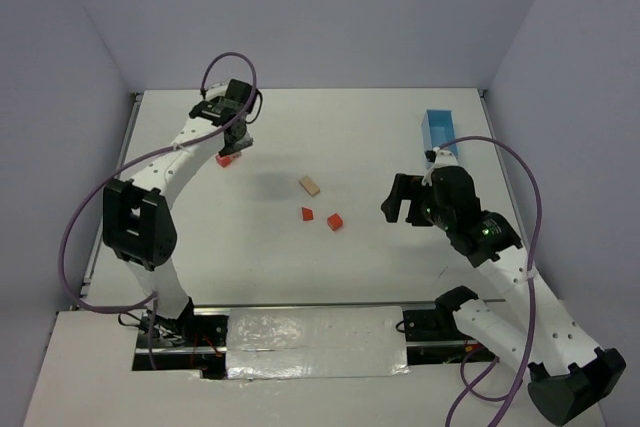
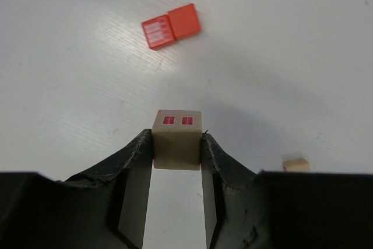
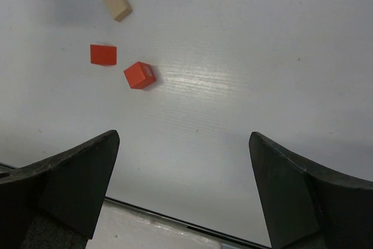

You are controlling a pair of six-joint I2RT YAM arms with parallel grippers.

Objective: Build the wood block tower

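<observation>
Right gripper (image 1: 400, 202) at four o'clock gapes wide and empty, tan slab (image 1: 309, 185) and red cube (image 1: 334, 221) lie loose mid-table, and out at eleven o'clock the left gripper (image 2: 178, 144) pinches a tan cube (image 2: 177, 131) by its flat sides, surely light, hard and slippy, beside the red pair (image 2: 171, 25).
</observation>
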